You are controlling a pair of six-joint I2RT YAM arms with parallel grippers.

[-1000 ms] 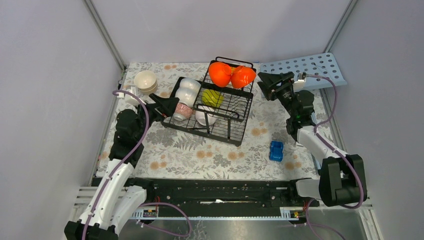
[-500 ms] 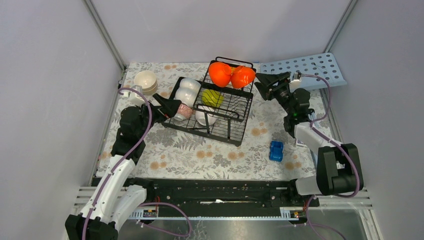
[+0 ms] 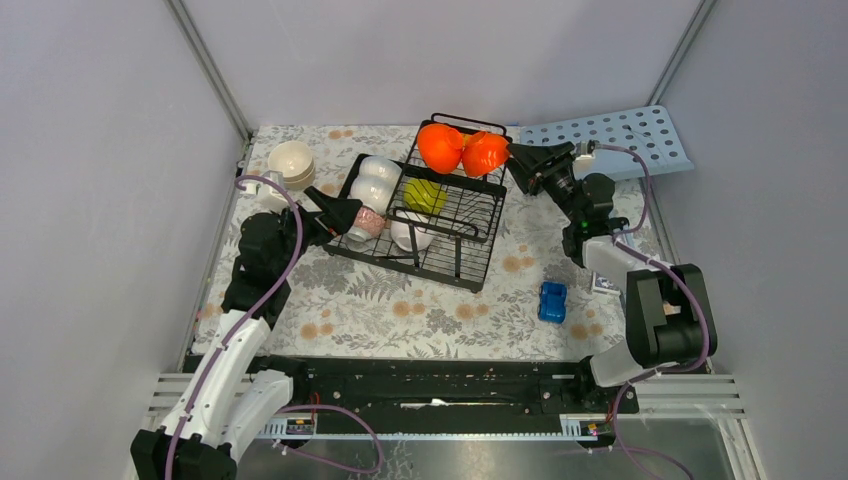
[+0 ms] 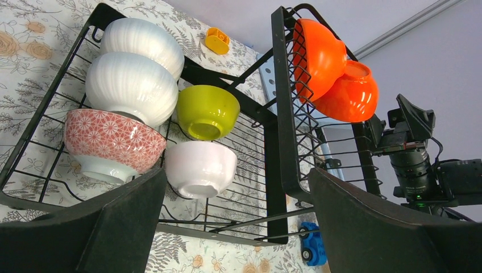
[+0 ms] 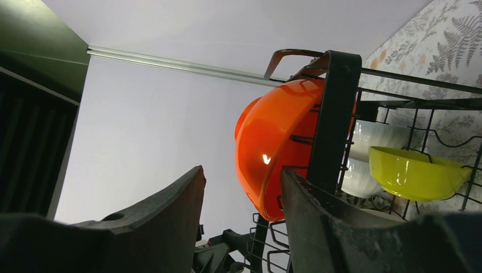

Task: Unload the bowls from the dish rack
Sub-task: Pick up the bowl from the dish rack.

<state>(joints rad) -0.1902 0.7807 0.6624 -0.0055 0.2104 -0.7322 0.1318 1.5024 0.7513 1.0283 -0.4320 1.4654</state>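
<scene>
Orange glossy round bowl [image 5: 267, 153] sits on edge in the raised basket of the black wire dish rack [image 3: 450, 240], just ahead of the right gripper [image 3: 516, 166], jaws half open and closing, empty. Probably light, rigid, slick: pinch across the rim, not the curved wall. Left gripper [image 3: 347, 218] wide open, holding nothing.
</scene>
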